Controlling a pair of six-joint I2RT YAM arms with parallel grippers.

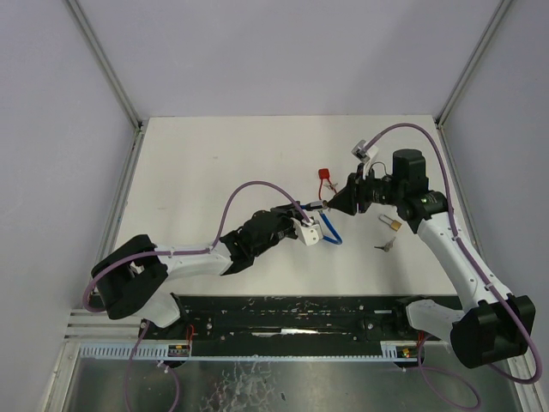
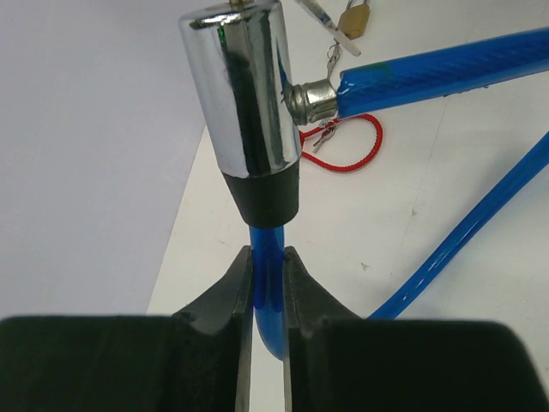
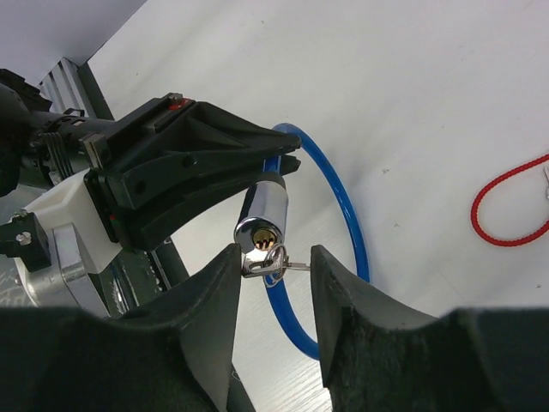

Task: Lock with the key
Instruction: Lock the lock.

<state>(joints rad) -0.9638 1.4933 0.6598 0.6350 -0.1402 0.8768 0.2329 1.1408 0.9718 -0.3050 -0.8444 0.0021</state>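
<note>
While left gripper (image 2: 268,257) pinches blue cable (image 2: 446,73), right gripper (image 3: 274,251) spread astride key (image 3: 270,260); padlock (image 1: 392,224), red cord (image 1: 325,175) nearby.

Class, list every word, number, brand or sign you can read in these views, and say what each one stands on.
None can be read. The brass padlock is too small and blurred for any stamp; the chrome lock cylinder and blue cable show no markings.

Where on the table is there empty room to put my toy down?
The table is bare far left, beyond the red cord. Crowded mid-right: blue cable lock, padlock, loose keys and both jaws.
</note>
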